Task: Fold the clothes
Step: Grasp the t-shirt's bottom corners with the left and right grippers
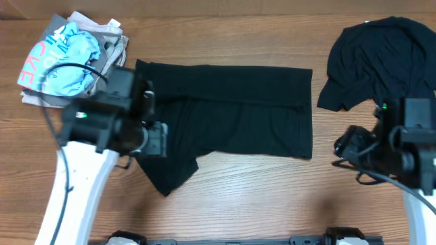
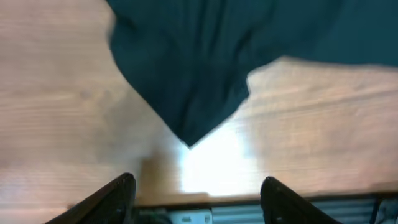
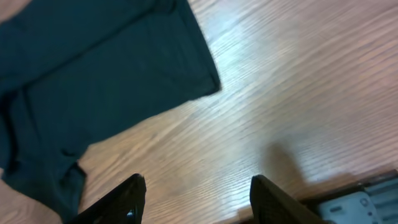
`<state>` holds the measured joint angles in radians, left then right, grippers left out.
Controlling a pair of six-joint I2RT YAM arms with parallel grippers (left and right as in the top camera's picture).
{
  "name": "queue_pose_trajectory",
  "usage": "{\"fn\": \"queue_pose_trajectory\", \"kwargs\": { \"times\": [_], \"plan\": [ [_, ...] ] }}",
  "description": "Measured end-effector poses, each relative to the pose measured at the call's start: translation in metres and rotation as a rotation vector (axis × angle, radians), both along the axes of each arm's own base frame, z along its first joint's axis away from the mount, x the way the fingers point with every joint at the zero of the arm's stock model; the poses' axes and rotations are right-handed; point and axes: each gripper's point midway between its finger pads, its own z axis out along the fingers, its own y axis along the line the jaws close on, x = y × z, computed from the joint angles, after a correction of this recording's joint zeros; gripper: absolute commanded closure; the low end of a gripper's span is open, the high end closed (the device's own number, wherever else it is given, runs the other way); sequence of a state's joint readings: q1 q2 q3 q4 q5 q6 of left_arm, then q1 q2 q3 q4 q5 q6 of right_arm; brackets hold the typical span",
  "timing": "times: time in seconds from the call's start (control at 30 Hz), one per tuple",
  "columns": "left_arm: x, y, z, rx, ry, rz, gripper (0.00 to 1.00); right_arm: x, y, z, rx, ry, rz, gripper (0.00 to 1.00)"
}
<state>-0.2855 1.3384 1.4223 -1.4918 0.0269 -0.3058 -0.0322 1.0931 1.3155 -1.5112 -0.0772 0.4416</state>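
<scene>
- Overhead shows you the black shirt (image 1: 231, 112) spread flat at centre, a crumpled black shirt (image 1: 381, 61) at two o'clock, and a blue-and-grey pile (image 1: 68, 61) at ten.
- Only your wrist views show the fingers: left gripper (image 2: 198, 183) wide and empty below a shirt corner; right gripper (image 3: 198, 183) wide and empty over the table (image 3: 280, 93).

The spread T-shirt (image 1: 238, 112) lies across the middle of the table (image 1: 272, 197), its length running left to right, with one sleeve at its left end pointing toward the near edge. The crumpled T-shirt (image 1: 381, 61) sits in the far right corner, just apart from the spread one. The pile of clothes (image 1: 68, 61) lies in the far left corner, near the spread T-shirt's left end. The left gripper (image 1: 158, 138) hangs over that left end. The right gripper (image 1: 343, 146) hangs over bare table to the right of the spread T-shirt, before the crumpled one.
</scene>
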Motion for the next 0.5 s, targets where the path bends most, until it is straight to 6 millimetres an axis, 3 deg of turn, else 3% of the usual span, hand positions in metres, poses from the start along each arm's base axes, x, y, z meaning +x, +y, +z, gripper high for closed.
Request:
{"fn": "queue_pose_trajectory", "kwargs": {
  "times": [0.13,0.3,0.4,0.43,0.5],
  "plan": [
    [-0.039,-0.019,-0.074,0.030,0.183,0.014,0.43,0.013,0.007,-0.028,0.030,0.033,0.044,0.41],
    [-0.066,-0.013,-0.130,0.057,0.279,0.189,0.49,0.023,0.010,-0.041,0.041,0.055,0.092,0.41],
    [-0.072,-0.011,-0.152,0.051,0.284,0.263,0.53,0.027,0.011,-0.043,0.041,0.052,0.109,0.41],
    [-0.069,-0.012,-0.159,0.041,0.269,0.277,0.60,0.028,0.011,-0.043,0.041,0.048,0.115,0.41],
    [-0.059,-0.017,-0.173,0.007,0.214,0.307,0.65,0.030,0.012,-0.043,0.038,0.043,0.125,0.41]
  ]
}}
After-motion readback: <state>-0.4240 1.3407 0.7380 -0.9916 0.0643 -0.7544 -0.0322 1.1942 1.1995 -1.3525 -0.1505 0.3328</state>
